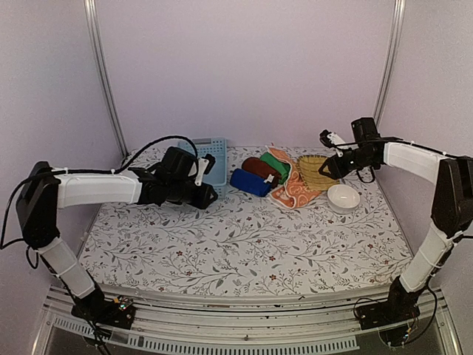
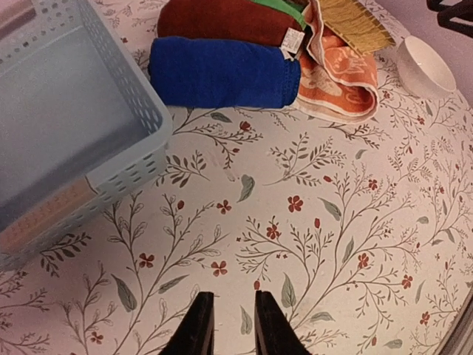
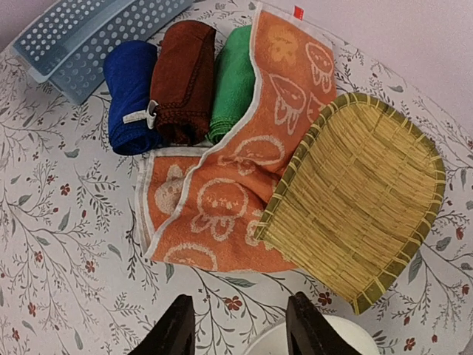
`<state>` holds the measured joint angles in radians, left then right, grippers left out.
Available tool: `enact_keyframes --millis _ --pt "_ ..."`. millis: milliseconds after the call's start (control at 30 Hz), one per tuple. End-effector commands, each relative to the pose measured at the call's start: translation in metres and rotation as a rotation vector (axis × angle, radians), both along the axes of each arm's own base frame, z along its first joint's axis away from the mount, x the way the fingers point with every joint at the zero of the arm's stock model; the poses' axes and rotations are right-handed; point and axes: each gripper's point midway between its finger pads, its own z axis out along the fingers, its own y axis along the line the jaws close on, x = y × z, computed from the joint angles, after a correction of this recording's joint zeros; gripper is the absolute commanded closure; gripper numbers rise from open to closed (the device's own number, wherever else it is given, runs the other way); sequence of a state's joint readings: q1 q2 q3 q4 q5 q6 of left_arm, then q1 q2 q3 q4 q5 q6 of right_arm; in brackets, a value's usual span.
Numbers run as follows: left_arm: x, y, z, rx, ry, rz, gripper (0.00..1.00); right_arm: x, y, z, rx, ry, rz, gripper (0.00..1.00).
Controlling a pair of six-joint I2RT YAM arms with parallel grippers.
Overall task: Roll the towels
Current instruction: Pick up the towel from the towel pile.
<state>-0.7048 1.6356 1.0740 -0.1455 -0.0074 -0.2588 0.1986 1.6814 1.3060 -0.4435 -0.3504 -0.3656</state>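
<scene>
On your floral tablecloth (image 1: pixel 244 244), far centre, the blue towel (image 3: pixel 129 96), maroon towel (image 3: pixel 181 78) and green towel (image 3: pixel 235 81) lie rolled; the wicker tray (image 3: pixel 362 200) overlaps the orange towel (image 3: pixel 229 192). You have the basket (image 2: pixel 66 111) left, the bowl (image 1: pixel 344 197) right; your left gripper (image 2: pixel 228 325) is narrow, right gripper (image 3: pixel 240 333) wide, both empty.

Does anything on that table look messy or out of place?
Yes: the orange towel lies open and rumpled, partly over the rolled green towel, and the edge of the wicker tray rests on it.

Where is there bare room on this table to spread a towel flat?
The near half of the table, from its near edge to the blue towel, is bare. The far edge is crowded: basket, rolled towels, orange towel, tray, bowl.
</scene>
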Motion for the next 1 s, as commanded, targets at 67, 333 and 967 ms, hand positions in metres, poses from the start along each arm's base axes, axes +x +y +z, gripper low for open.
enact_keyframes --millis 67,333,967 --pt "-0.007 -0.032 -0.033 -0.070 0.096 -0.048 0.87 0.004 0.049 -0.035 -0.041 0.118 0.141 0.60" --pt "0.005 -0.028 -0.061 -0.096 0.158 0.016 0.54 0.054 0.085 -0.058 -0.040 0.163 0.100 0.37" --pt "0.075 0.057 -0.082 -0.126 0.135 0.310 0.55 0.126 0.085 -0.100 -0.092 0.162 -0.088 0.68"
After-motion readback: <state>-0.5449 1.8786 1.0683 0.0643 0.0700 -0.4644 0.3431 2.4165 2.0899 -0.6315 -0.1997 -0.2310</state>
